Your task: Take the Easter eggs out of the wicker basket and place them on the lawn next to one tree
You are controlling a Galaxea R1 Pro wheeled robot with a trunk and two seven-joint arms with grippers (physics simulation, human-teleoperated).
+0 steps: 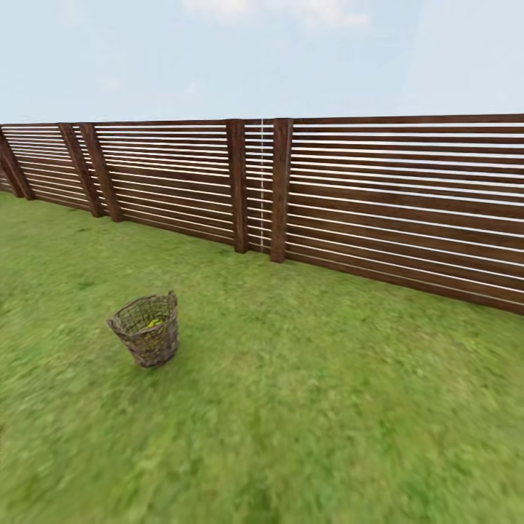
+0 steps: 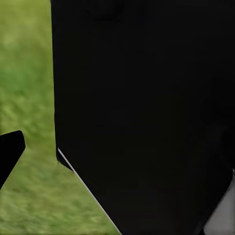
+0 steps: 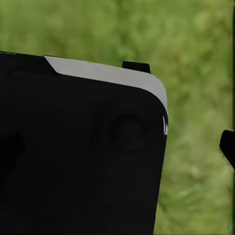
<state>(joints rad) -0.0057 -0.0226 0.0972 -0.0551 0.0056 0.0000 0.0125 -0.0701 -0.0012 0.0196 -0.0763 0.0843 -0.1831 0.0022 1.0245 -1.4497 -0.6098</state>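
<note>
The wicker basket [image 1: 149, 346] stands upright on the lawn [image 1: 313, 407] in the head view, left of centre and some way ahead of me. Through its open rim a patch of yellow Easter egg [image 1: 154, 321] shows; how many eggs lie inside is hidden by the weave. No tree is in view. In the left wrist view one black fingertip [image 2: 11, 149] stands far out to the side over grass, and in the right wrist view a fingertip [image 3: 227, 147] does the same. The other finger of each gripper is hidden behind my black body panel [image 2: 147, 107]. Nothing is held.
A brown slatted wooden fence [image 1: 327, 196] runs across the back of the garden, from the far left to the near right, behind the basket. Open grass lies between me and the basket and off to the right. Pale sky is above the fence.
</note>
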